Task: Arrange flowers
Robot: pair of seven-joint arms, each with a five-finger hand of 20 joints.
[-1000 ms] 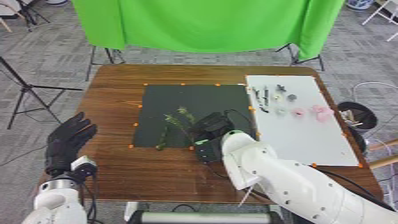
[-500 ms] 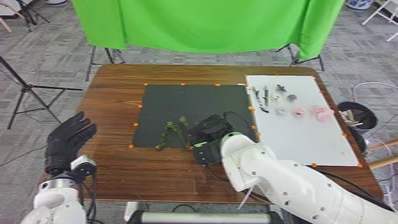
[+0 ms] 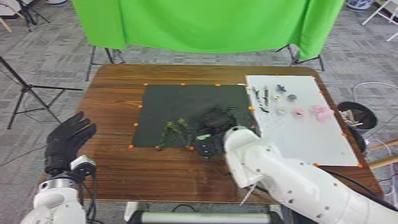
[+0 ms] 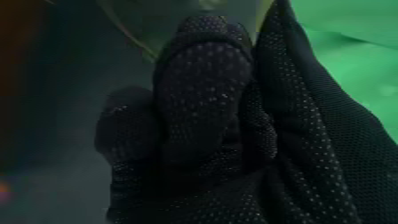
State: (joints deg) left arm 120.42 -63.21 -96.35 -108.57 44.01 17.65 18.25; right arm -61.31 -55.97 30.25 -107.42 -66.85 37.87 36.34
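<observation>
My right hand is over the right part of the dark mat in the head view. Leafy green sprigs lie on the mat to its left, close together; whether any touches the hand is unclear. In the right wrist view, the glove of my right hand stands before a pale see-through shape with thin yellow-green edges. What the hand covers is hidden. My left hand is held up by the table's left edge, fingers straight, holding nothing. Pink flowers and small dark pieces lie on the white board.
The dark mat and the white board lie side by side on the brown table, with orange markers along their edges. A black bin stands beyond the table's right edge, and a green cloth hangs behind the table.
The sprig that leaned up beside my right hand has sunk toward the mat, nearer the other greenery. My right hand has turned and shifted slightly. The left hand has kept still.
</observation>
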